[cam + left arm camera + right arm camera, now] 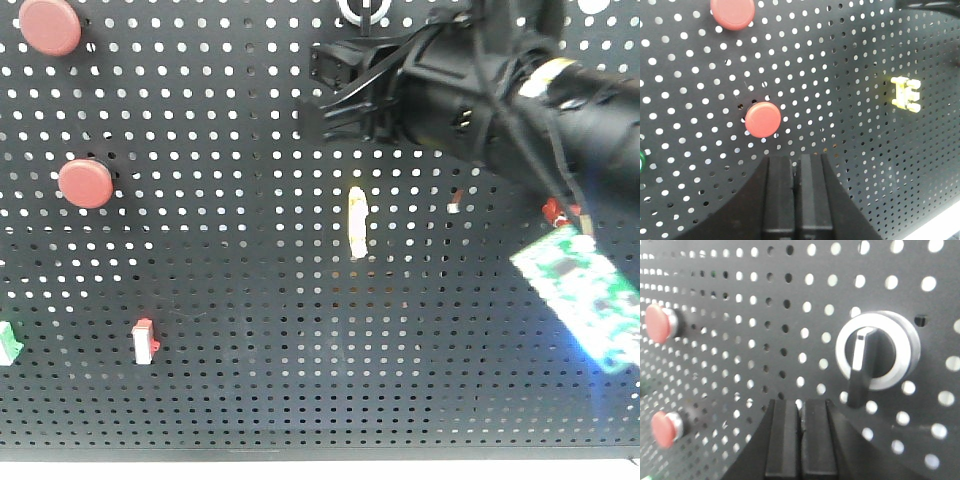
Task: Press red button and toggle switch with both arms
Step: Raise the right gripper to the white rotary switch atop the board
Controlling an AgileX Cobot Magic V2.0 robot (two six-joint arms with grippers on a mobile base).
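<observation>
I am watching the left hand (pixel 796 165) hovering with its fingers pressed together, gripping nothing, just under the lower red button (pixel 763 119) on the pegboard (pixel 850 60). The right hand (pixel 801 407) is likewise pinched narrow and empty, hanging near the silver-ringed toggle switch (pixel 877 352), whose black knob is pointing downward.
</observation>
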